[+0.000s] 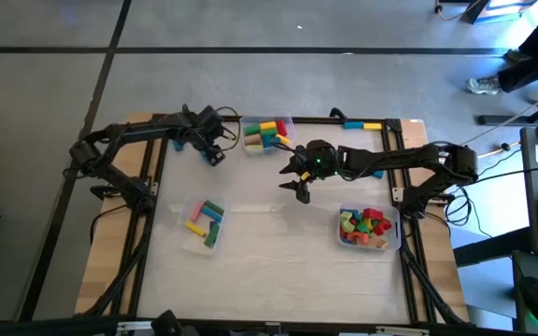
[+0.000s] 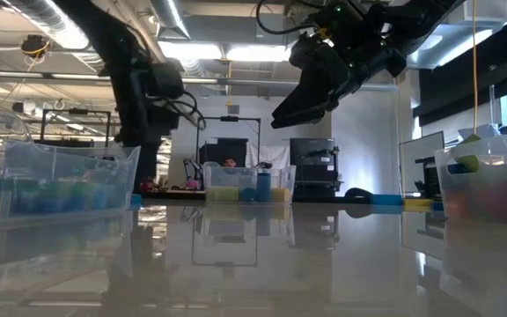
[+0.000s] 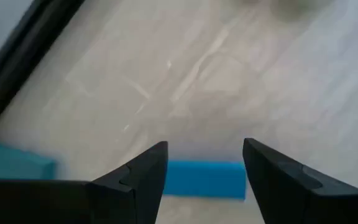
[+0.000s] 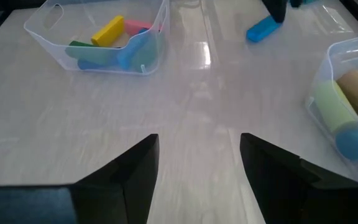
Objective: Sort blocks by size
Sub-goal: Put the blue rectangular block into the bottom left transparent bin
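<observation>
Between the left end effector's [image 3: 204,171] open fingers, a blue block [image 3: 204,179] lies on the worktop [image 3: 241,81]; probably light, rigid, smooth: pinch its long flat sides. Right end effector [image 4: 197,165] hovers open, empty.

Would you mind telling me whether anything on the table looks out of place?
Two blue blocks lie loose on the table beside the left gripper, outside the bins. A blue and yellow piece rests on the far frame edge.

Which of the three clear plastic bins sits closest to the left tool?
The clear plastic bin at the table's far edge, holding long bars; the left tool hovers just beside it, while the other two sit nearer the front.
</observation>
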